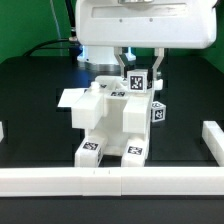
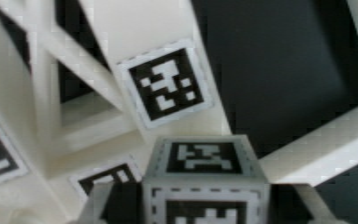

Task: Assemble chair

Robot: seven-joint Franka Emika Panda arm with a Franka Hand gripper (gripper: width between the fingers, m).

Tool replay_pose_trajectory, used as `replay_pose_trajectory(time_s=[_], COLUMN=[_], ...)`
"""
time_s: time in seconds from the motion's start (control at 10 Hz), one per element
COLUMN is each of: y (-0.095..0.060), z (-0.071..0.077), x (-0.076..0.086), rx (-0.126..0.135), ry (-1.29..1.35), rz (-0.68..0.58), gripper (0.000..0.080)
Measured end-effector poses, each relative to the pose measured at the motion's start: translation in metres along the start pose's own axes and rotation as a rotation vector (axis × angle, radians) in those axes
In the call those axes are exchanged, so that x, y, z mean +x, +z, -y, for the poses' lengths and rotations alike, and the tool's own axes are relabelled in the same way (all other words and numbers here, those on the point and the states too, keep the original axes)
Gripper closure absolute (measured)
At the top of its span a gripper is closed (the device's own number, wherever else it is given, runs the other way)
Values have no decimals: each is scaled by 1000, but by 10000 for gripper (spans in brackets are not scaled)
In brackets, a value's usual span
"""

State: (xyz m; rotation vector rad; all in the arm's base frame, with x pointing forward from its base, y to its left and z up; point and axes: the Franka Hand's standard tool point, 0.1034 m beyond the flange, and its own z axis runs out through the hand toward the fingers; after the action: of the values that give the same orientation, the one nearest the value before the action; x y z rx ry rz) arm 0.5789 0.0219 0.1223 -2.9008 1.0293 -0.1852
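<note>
The partly built chair (image 1: 108, 122) is a cluster of glossy white blocks with black-and-white tags, standing in the middle of the dark table. At its back right a small tagged cube sits on the chair. My gripper (image 1: 138, 72) comes straight down from the white arm and is shut on that cube, one finger on each side. In the wrist view the tagged cube (image 2: 202, 185) fills the space between the dark fingers (image 2: 112, 203), with other white chair parts and a tagged slab (image 2: 167, 85) beyond it.
Long white border rails run along the front (image 1: 110, 182) and the exterior view's right (image 1: 212, 140) of the table. A thin white piece (image 1: 72, 98) juts out on the chair's left. The arm's white base (image 1: 100, 50) stands behind.
</note>
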Motion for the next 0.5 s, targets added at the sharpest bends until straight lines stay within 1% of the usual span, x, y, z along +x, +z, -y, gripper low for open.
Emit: replay_pose_trajectory(time_s=[0.2,0.3,0.4,0.5], y=[0,0,1,1], z=[2,2,2,1], x=[-1,-1,-2,-1], rx=[12,12,11,11], ry=[178,186,176,137], rz=[7,8,8,8], gripper=[512,512,449,266])
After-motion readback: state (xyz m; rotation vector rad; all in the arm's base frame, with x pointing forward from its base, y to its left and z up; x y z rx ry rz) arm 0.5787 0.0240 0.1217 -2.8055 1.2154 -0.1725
